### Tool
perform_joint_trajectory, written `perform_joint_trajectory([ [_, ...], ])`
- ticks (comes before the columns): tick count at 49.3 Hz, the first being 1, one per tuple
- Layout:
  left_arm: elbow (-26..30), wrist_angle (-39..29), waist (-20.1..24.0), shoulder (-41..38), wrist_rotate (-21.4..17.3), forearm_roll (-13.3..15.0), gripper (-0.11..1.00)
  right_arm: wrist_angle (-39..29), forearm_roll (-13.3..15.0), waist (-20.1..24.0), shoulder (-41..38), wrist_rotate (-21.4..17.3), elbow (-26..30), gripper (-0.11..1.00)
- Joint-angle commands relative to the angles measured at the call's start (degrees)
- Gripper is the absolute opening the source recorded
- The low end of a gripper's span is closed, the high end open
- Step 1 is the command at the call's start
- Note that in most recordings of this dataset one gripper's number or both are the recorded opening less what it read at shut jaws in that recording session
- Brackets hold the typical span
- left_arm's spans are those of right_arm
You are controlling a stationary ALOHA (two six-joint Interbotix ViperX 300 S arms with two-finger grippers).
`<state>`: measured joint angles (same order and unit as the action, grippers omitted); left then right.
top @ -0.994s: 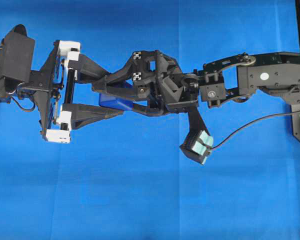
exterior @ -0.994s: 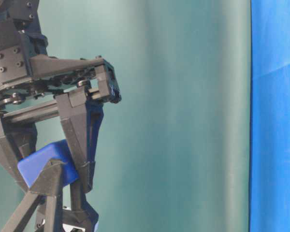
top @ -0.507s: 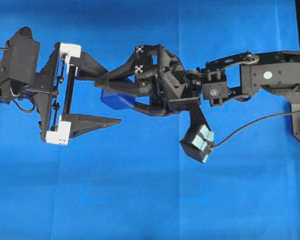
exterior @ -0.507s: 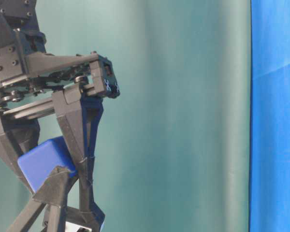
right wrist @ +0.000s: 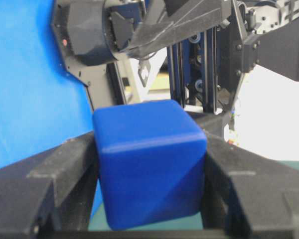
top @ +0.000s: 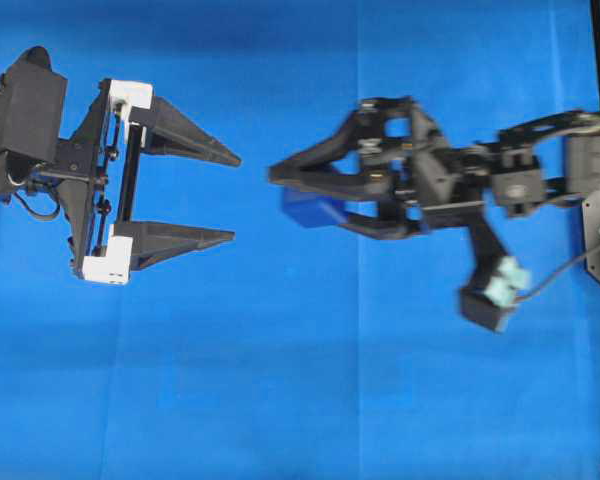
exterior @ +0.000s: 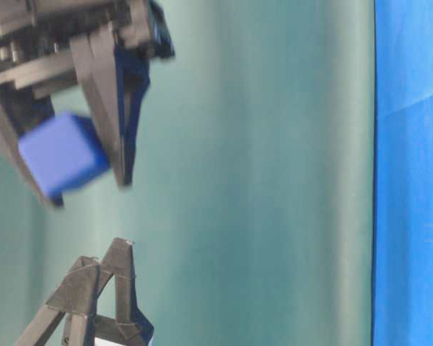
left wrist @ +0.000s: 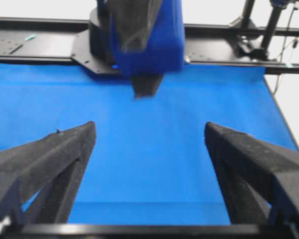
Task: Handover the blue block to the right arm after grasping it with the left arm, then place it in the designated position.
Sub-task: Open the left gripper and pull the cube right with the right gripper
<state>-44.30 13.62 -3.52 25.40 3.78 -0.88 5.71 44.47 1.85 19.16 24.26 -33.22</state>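
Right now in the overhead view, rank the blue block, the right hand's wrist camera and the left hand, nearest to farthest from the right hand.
1. blue block: held in the right hand.
2. wrist camera: behind it, lower right.
3. left hand: apart, far left, open.

**Left wrist cam: block's up top, jaws wide**

Looking out between two black fingers (left wrist: pixel 45 162), spread far apart at 8 and 4 o'clock. Up at 12, blurry blue block (left wrist: pixel 149 45) pinched in a dark gripper (left wrist: pixel 145 82), clear of the blue cloth (left wrist: pixel 149 164). Black frame rail (left wrist: pixel 35 45) across the back.
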Motion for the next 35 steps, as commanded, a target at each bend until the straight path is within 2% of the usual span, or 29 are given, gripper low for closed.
perform_joint_trajectory([
  [1, 0.6, 0.5, 0.4, 0.8, -0.1, 0.0, 0.93, 0.1, -0.2, 0.5, 4.0, -0.2, -1.1, 0.45],
  [18, 0.5, 0.5, 0.4, 1.0, -0.1, 0.0, 0.93, -7.4, -0.2, 3.3, 12.8, -1.6, -6.3, 0.45],
  [35, 0.5, 0.5, 0.4, 0.9, -0.1, 0.0, 0.93, -9.5, -0.2, 4.1, 12.9, -1.6, -6.5, 0.45],
])
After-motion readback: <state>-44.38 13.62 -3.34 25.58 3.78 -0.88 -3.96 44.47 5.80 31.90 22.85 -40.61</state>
